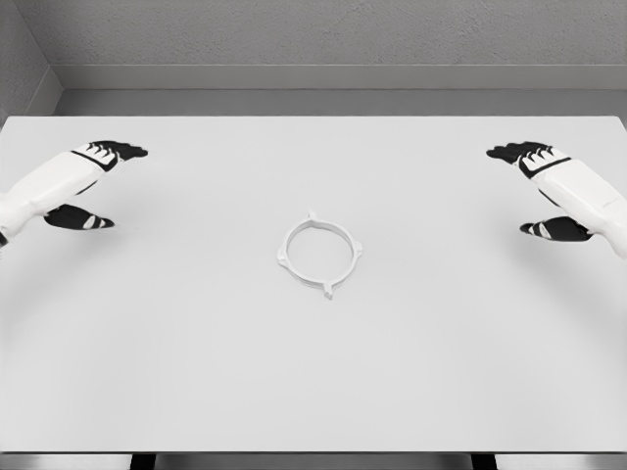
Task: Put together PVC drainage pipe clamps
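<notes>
Centrally, clamp ring [319,252] lies on table [313,382] (2 hands apart).

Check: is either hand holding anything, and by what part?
Nothing held. Left hand and right hand are open, apart from the clamp ring on the table.

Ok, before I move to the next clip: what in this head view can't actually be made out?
- White clamp ring: white on the white table, so its height, any split or fasteners are too faint and small to tell.
- Left hand and right hand: forearms cut off by the picture's side edges.
- Other clamp parts or pipe: none visible in the head view.
- Table legs: cropped at the bottom edge.
</notes>
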`<state>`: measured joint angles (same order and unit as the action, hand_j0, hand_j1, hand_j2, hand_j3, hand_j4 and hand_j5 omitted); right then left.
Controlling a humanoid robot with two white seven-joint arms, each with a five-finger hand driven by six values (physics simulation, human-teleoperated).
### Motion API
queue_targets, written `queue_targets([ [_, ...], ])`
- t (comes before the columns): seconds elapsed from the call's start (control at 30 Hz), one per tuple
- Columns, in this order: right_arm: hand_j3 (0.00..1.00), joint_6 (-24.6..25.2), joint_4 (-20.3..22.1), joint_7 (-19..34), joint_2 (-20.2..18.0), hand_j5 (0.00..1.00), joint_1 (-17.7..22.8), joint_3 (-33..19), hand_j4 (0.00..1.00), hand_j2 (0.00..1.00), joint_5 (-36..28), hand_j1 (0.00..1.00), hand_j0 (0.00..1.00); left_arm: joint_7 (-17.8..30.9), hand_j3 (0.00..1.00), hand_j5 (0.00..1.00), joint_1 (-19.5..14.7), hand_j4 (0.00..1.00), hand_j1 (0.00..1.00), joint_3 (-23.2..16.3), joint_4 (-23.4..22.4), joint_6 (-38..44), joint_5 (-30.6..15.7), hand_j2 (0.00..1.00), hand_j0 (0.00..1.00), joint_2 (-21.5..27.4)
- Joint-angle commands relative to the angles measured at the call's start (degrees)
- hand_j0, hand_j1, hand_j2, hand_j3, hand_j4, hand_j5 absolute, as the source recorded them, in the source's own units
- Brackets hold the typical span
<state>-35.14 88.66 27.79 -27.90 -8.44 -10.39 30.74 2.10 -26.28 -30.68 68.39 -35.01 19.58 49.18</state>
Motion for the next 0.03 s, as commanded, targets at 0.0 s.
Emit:
queue_targets([
  [0.0,1.0,0.1,0.0,-0.1,0.0,1.0,0.0,0.0,1.0,1.0,-0.4,1.0,1.0,-0.1,1.0,1.0,0.0,1.0,1.0,1.1,-0.9,0.0,-2.4,1.0,1.0,2.3],
])
